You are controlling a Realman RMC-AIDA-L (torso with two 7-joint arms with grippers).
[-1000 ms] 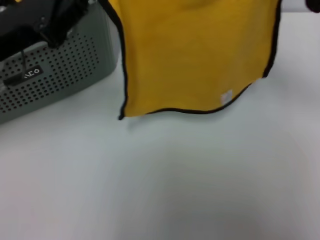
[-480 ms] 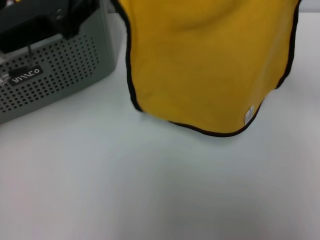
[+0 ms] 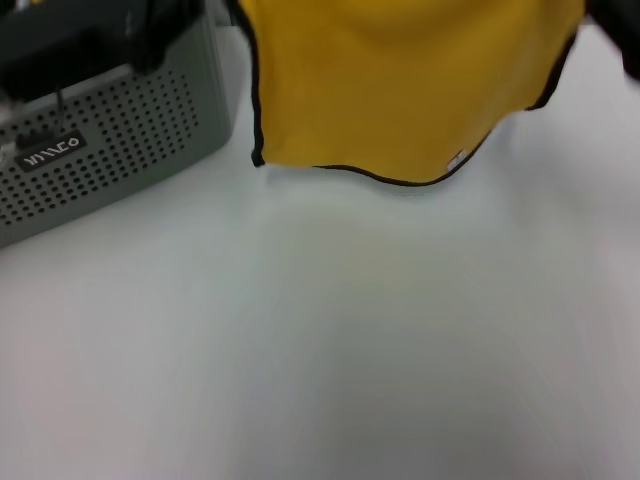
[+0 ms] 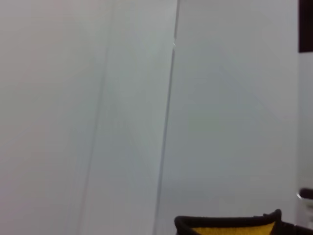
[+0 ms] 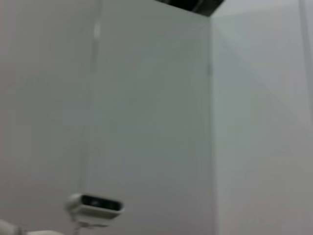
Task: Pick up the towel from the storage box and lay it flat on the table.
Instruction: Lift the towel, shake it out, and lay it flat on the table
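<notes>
The mustard-yellow towel (image 3: 400, 90) hangs spread out in the air above the white table (image 3: 330, 330), its black-bound lower edge free and its white label (image 3: 456, 158) near the lower right corner. Its top edge runs out of the head view, so what holds it there is hidden. A dark blurred part of my right gripper (image 3: 627, 40) shows beside the towel's upper right edge. A dark blurred part of my left gripper shows at the upper left of the head view; the left wrist view shows a strip of the towel's edge (image 4: 230, 227). The grey-green storage box (image 3: 110, 150) stands at the left.
My dark left gripper, with its thin cable, is in front of the top of the storage box. The right wrist view shows only a pale wall and a small white device (image 5: 95, 208).
The towel's lower edge swung down and toward me half a second ago. It has since risen and moved back. The box has not moved.
</notes>
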